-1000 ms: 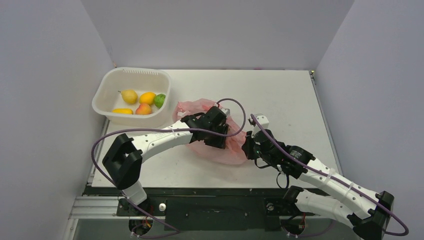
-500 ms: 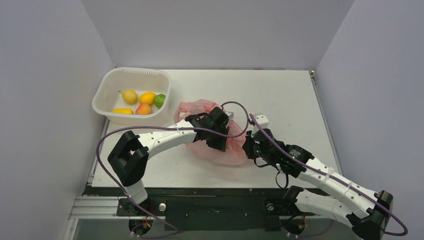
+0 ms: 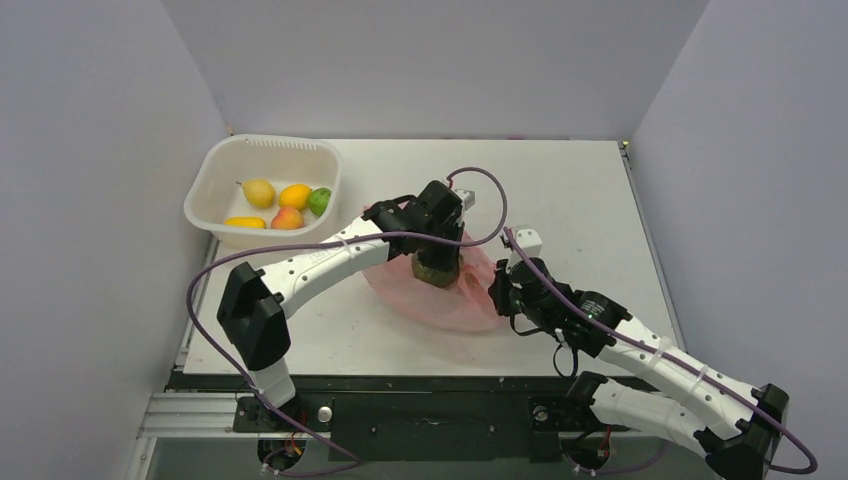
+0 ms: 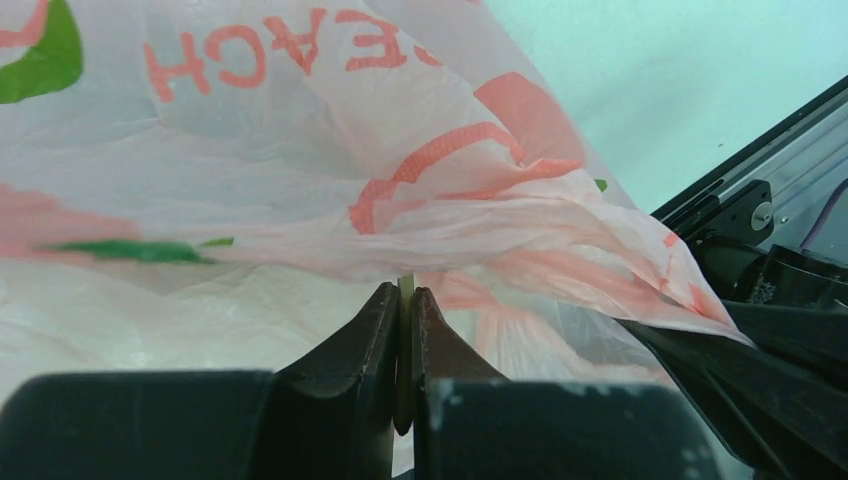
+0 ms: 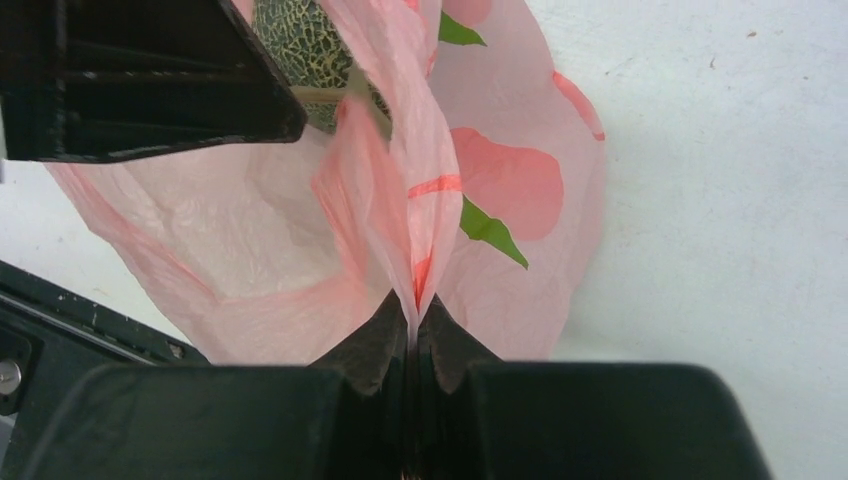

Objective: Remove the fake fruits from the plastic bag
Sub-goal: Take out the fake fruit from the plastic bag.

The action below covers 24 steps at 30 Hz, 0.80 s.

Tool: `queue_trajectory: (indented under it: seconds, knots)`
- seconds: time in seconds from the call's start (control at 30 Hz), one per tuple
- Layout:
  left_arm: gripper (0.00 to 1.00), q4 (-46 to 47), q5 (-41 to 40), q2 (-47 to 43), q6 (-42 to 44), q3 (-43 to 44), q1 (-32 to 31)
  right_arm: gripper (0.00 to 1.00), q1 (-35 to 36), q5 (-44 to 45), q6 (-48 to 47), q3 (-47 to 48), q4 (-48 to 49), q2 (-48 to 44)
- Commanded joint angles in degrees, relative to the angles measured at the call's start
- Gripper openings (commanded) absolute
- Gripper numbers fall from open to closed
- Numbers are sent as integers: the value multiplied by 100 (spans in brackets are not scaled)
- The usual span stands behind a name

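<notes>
- Five small fruits (image 3: 288, 217) sit in the basin (image 3: 262, 238), far left on the table (image 3: 570, 190): pear, orange, lime, a yellow one and a peach-coloured one. That part looks done.
- The melon (image 3: 437, 268) is the last one I can see. It is dark with a netted rind, mid-table, right under the left claw (image 4: 405, 298) and over the bag (image 3: 440, 305).
- In the right wrist view the melon (image 5: 300, 45) shows at the top, with a fold of pink film across its right side. It is up at the bag's mouth, and I cannot tell if it is fully clear of the film.
- The bag lies crumpled mid-table, just right of the basin. No other fruit shows through it, though the folds hide some of the inside.
- Judgement: the task is nearly done. What's left is to get the melon free of the bag and set it down, likely in the basin.
- Left claw: the jaws are all but closed, pinching a thin pale sliver at the tips. This is probably the melon's stem, since a pale stub shows by the fingertip in the right wrist view. The melon itself is hidden in the left wrist view, where only printed bag film (image 4: 250, 200) shows past the tips.
- Right claw (image 5: 412, 322): the jaws are closed tight on a pinched ridge of bag film at the bag's near-right side. It touches no fruit and seems to be anchoring the bag.
</notes>
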Motion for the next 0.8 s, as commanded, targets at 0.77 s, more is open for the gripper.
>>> queue_trajectory:
  seconds: [0.77]
  knots:
    - [0,-609,1491,-1491,-131,1165,893,0,-357,741,373,118,187,19]
